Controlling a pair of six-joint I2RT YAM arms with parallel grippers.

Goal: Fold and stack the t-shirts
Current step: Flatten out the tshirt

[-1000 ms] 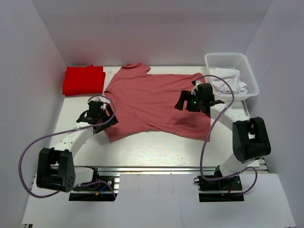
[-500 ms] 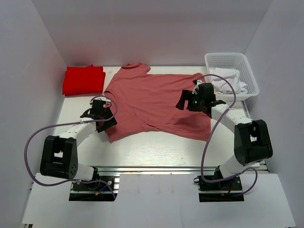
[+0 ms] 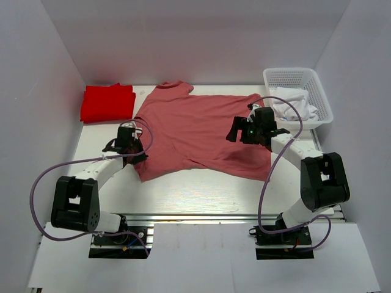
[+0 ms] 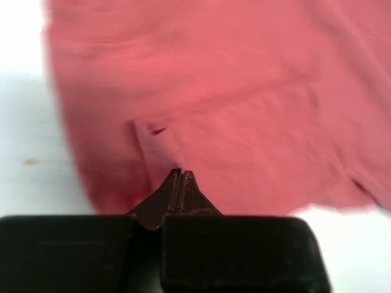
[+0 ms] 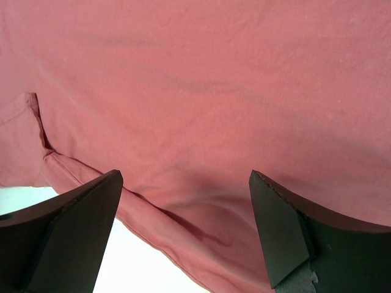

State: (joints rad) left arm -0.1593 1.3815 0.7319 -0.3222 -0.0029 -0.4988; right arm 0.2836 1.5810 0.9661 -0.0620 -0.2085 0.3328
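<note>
A dusty rose-pink t-shirt (image 3: pixel 195 128) lies spread flat in the middle of the table. A bright red t-shirt (image 3: pixel 108 102) sits folded at the back left. My left gripper (image 3: pixel 137 154) is at the pink shirt's near left edge. In the left wrist view the left gripper (image 4: pixel 181 173) is shut, and a small ridge of pink cloth (image 4: pixel 244 91) runs up into its tips. My right gripper (image 3: pixel 234 129) hovers over the shirt's right part. The right wrist view shows the right gripper (image 5: pixel 185 177) wide open above a fold near the hem of the pink cloth (image 5: pixel 214 73), holding nothing.
A white mesh basket (image 3: pixel 317 91) stands at the back right with white cloth (image 3: pixel 293 105) in it. White walls close the table on three sides. Bare table (image 3: pixel 195 189) shows between the shirt's hem and the arm bases.
My left gripper has gone from open to shut at the pink shirt's left edge, and its arm has shifted slightly toward the shirt. The right arm has barely moved.
</note>
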